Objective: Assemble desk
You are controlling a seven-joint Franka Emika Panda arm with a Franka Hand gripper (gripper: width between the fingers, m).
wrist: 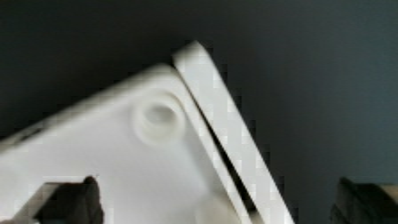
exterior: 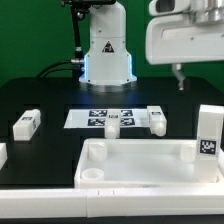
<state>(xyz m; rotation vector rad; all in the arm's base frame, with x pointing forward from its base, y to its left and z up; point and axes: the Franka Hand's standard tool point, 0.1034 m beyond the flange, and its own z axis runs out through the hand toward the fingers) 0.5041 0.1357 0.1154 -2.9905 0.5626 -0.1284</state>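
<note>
We are looking across a black tabletop (exterior: 40,100) where the white desk kit is lying in loose parts. The panel (exterior: 140,168), wide and rimmed, is lying flat at the near edge, filling the lower part of the exterior view. An upright leg (exterior: 208,133) is standing at the panel's end on the exterior view's right, turning a black-and-white tag toward us; we cannot tell whether it is touching the panel. A left leg (exterior: 25,123) is lying on its side on the exterior view's left, well apart from the panel. A third leg (exterior: 112,125) is sitting at the near edge of the marker board (exterior: 80,118), and a fourth leg (exterior: 157,120) is sitting near the board's end on the exterior view's right. Behind the board the white robot base (exterior: 105,50) is rising, with a bluish glow at its foot. The pincer (wrist: 222,203) is hanging high above the tabletop in the upper right of the exterior view, where one finger (exterior: 180,78) is pointing down from the white hand. In the wrist view its two dark fingertips (wrist: 68,203) are showing at opposite sides, standing wide apart and gripping nothing. Between and below them, close and blurred, a panel corner is showing, with a round socket (wrist: 160,118) set just inside the raised rim.
</note>
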